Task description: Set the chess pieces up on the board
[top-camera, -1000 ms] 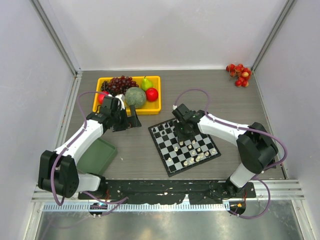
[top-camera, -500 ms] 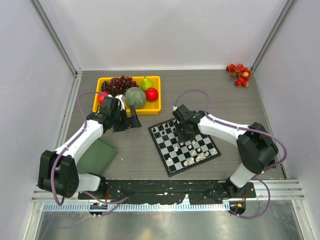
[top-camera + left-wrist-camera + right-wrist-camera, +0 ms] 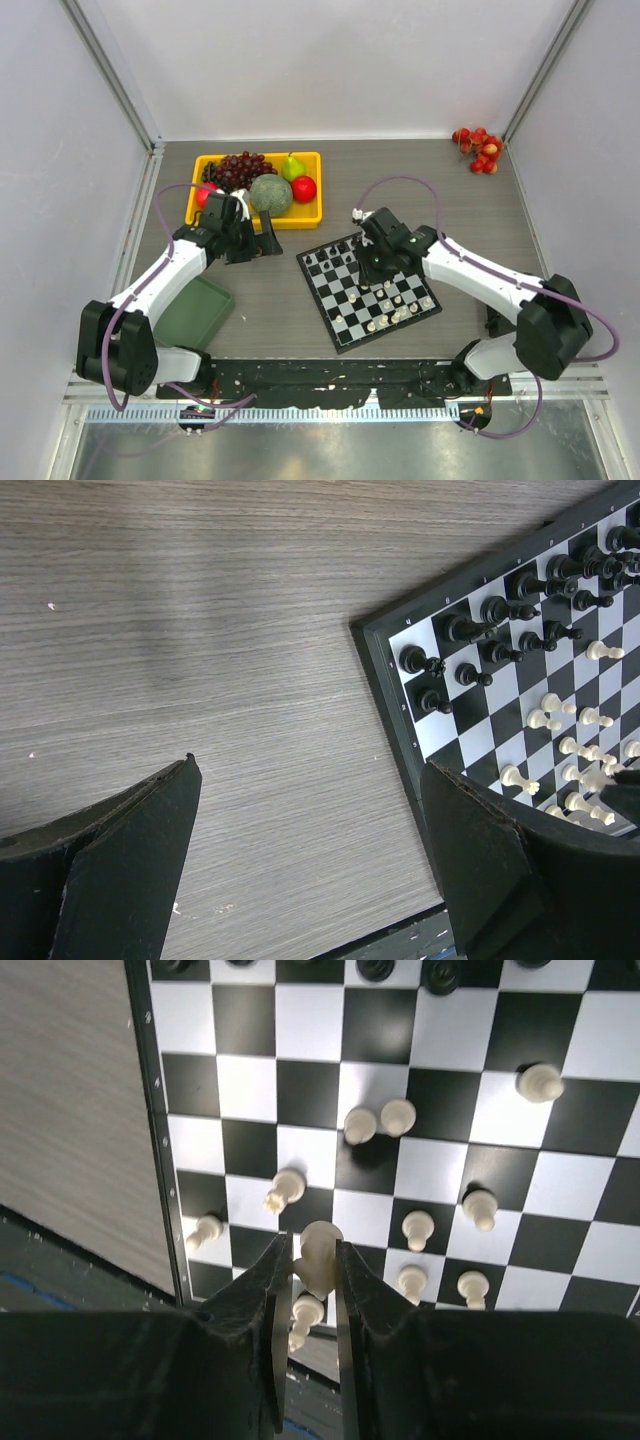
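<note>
The board (image 3: 338, 300) lies tilted at the table's middle, with black chess pieces (image 3: 325, 262) on its far-left side and cream-white pieces (image 3: 397, 308) on its near-right side. My right gripper (image 3: 380, 262) hangs over the board, shut on a cream-white piece (image 3: 320, 1252) held above the white side (image 3: 313, 1252). My left gripper (image 3: 255, 243) is open and empty over bare table left of the board. In the left wrist view (image 3: 310, 770) the board's corner (image 3: 385, 680), black pieces (image 3: 470, 630) and white pieces (image 3: 545, 718) show at the right.
A yellow tray (image 3: 305, 218) at the back left holds dark grapes (image 3: 240, 168), a round green melon, a pear and a red apple. A green tray (image 3: 195, 312) lies at the near left. Red fruit (image 3: 478, 148) sits at the back right corner.
My right arm has swung its elbow to the right, and its gripper has shifted slightly right over the board, still holding the white piece. The left arm has not moved.
</note>
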Controlling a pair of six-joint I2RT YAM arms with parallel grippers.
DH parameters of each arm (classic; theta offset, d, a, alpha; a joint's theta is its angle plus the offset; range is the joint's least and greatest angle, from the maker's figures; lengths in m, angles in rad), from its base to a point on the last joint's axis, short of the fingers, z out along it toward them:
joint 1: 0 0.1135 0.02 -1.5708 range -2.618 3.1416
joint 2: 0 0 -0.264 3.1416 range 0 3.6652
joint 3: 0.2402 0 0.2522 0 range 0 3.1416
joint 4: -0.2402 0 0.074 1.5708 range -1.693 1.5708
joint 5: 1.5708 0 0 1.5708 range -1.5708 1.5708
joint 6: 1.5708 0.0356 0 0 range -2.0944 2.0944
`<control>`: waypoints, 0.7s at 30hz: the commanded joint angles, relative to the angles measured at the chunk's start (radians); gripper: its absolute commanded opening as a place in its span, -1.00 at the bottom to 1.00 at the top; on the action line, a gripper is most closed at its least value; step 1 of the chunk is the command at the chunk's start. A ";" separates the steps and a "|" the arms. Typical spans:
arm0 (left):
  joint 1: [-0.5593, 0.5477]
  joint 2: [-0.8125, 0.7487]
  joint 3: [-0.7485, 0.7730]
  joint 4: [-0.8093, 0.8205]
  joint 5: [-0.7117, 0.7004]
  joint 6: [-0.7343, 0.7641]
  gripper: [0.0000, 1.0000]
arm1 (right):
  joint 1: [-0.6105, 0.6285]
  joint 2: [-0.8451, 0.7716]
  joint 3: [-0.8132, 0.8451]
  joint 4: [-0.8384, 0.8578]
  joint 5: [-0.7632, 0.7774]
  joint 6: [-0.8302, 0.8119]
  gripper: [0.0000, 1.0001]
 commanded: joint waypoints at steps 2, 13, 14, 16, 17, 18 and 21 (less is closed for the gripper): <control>-0.002 0.002 0.002 0.030 0.005 0.004 0.98 | 0.008 -0.107 -0.081 0.010 -0.140 -0.041 -0.64; -0.002 -0.015 -0.005 0.025 0.007 -0.006 0.95 | 0.184 -0.145 -0.171 0.020 -0.079 -0.003 -0.66; -0.002 -0.018 -0.006 0.027 0.007 -0.006 0.95 | 0.201 -0.141 -0.173 0.022 -0.076 -0.004 -0.65; -0.002 -0.017 -0.006 0.027 0.008 -0.007 0.95 | 0.225 -0.130 -0.176 0.028 -0.067 -0.004 -0.66; -0.002 -0.018 -0.008 0.027 0.008 -0.009 0.95 | 0.232 -0.119 -0.176 0.030 -0.062 -0.004 -0.65; -0.002 -0.018 -0.008 0.028 0.011 -0.010 0.96 | 0.242 -0.113 -0.173 0.031 -0.055 -0.004 -0.65; -0.003 -0.017 -0.008 0.031 0.016 -0.015 0.95 | 0.266 -0.087 -0.171 0.048 -0.044 0.002 -0.65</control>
